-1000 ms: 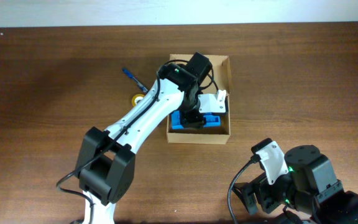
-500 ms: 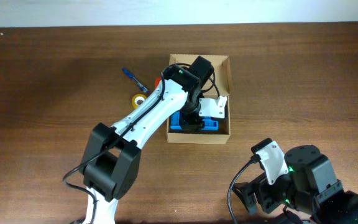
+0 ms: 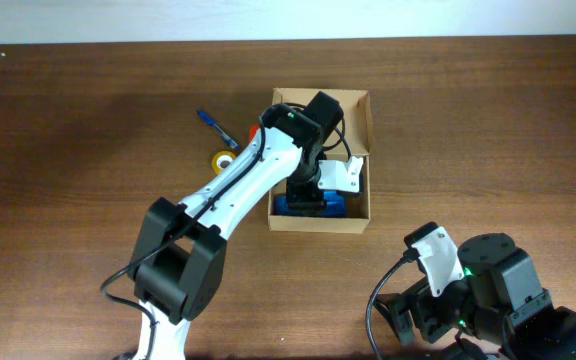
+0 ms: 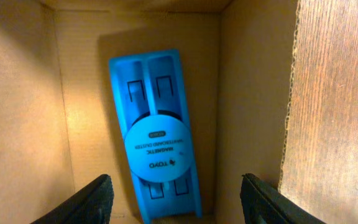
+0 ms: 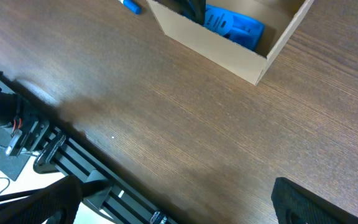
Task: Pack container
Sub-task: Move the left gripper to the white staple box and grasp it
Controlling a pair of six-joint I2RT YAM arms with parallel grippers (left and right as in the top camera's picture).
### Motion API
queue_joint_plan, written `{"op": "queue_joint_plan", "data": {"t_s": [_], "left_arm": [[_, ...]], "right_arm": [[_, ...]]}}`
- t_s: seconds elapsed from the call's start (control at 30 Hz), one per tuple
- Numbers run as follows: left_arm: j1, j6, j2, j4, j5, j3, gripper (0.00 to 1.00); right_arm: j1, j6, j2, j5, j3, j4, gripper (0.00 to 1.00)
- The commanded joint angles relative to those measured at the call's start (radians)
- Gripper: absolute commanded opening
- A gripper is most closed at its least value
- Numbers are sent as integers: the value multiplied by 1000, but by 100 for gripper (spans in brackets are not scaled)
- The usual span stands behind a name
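Cardboard container (image 3: 366, 140) stands open on the table (image 3: 68, 120), a blue whiteboard duster (image 4: 157, 130) lying flat on its floor. The left fingers (image 4: 92, 199) hang spread inside the container above the duster, gripping nothing, so that item looks packed. A blue pen (image 3: 213, 124) and a yellow tape roll (image 3: 224, 160) lie just outside the container's left wall, probably yet to go in. The right fingers (image 5: 309, 202) are apart and empty, well clear of the container.

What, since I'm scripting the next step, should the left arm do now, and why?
Probably lift the left fingers straight up out of the container: the blue duster lies flat on its floor, the fingers stand open clear of it, and a blue pen waits outside.
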Motion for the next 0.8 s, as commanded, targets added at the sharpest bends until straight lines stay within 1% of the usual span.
{"op": "queue_joint_plan", "data": {"t_s": [0.0, 0.07, 0.13, 0.2, 0.3, 0.37, 0.4, 0.43, 0.47, 0.5, 0.57, 0.63, 0.67, 0.7, 0.77], "left_arm": [[-1, -78, -2, -10, -8, 101, 65], [0, -91, -10, -71, -47, 202, 65], [0, -95, -21, -134, -142, 275, 66], [6, -115, -50, -162, -206, 289, 66], [53, -169, -109, -178, -211, 289, 65], [99, -170, -152, -202, -127, 289, 65], [127, -169, -168, -215, -72, 289, 68], [154, -170, -177, -227, -48, 285, 73], [180, -170, -180, -247, -40, 278, 77], [209, -170, -180, -255, -21, 266, 78], [254, -170, -181, -250, 24, 232, 78], [294, -171, -183, -247, 31, 216, 78], [318, -181, -185, -242, 49, 216, 79], [332, -181, -190, -242, 66, 216, 83], [361, -195, -204, -244, 78, 215, 83]], "right_arm": [[5, 0, -3, 2, 13, 3, 99], [5, 0, -4, 2, 13, 3, 99], [5, 0, -3, 2, 13, 3, 99], [5, 0, -4, 2, 13, 3, 99], [5, 0, -4, 2, 13, 3, 99], [5, 0, -4, 2, 13, 3, 99], [5, 0, -4, 2, 13, 3, 99], [5, 0, -4, 2, 13, 3, 99], [5, 0, -4, 2, 13, 3, 99], [5, 0, -4, 2, 13, 3, 99], [5, 0, -4, 1, 13, 3, 99], [5, 0, -4, 1, 13, 3, 99], [5, 0, -3, 2, 13, 3, 99], [5, 0, -3, 2, 13, 3, 99], [5, 0, -3, 2, 13, 3, 99]]}}
